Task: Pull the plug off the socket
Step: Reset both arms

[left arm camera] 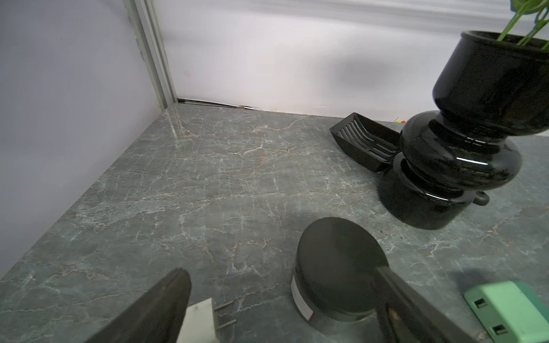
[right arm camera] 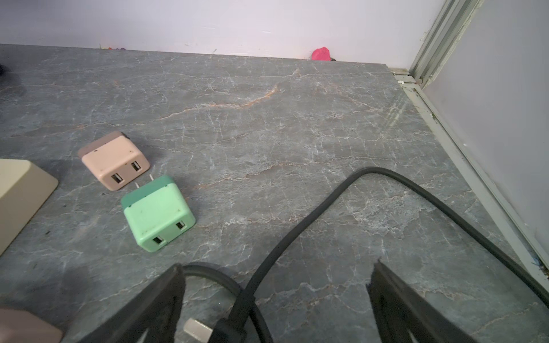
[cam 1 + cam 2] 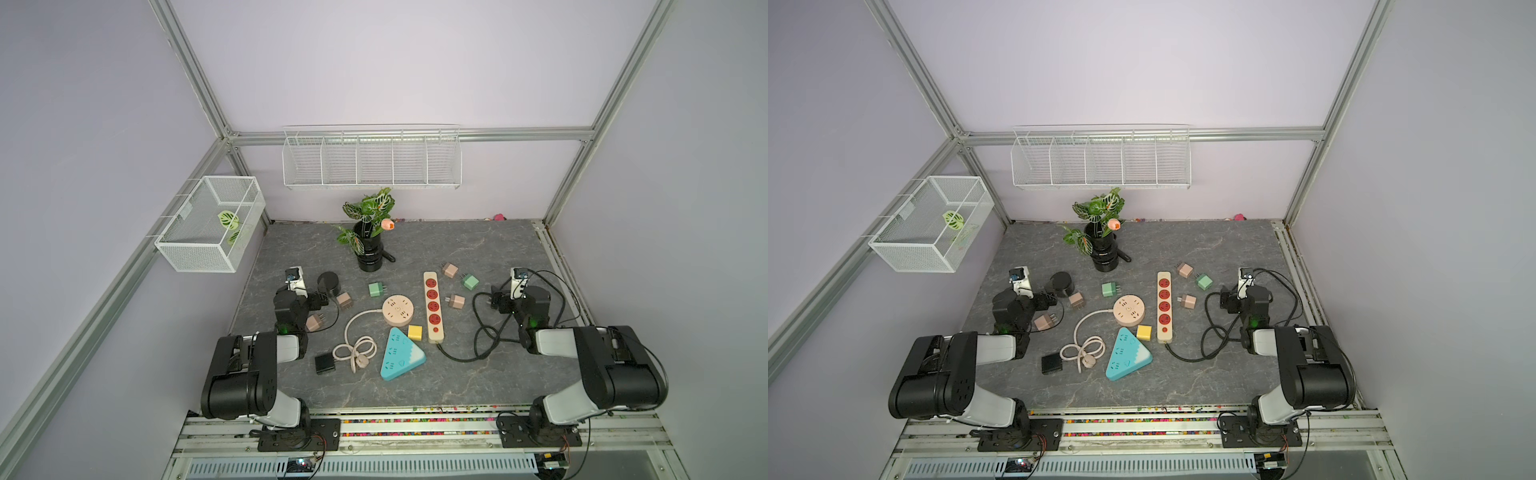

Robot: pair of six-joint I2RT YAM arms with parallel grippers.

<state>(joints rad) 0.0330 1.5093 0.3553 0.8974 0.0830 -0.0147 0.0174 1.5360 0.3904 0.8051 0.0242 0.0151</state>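
While both grippers stand spread wide and empty, the left gripper [image 3: 320,300] and right gripper [image 3: 496,301] are seen well apart from the yellow plug [image 3: 414,332], which lies between them, back toward the arm bases. It appears to be seated against the teal triangular socket [image 3: 402,356], though the joint cannot be made out. A light, rigid, smooth-sided cube is expected. It is best pinched across two opposite flat faces and drawn straight out, with the light socket pinned down. A black cable [image 2: 297,227] is merely straddled by the right jaws, not held.
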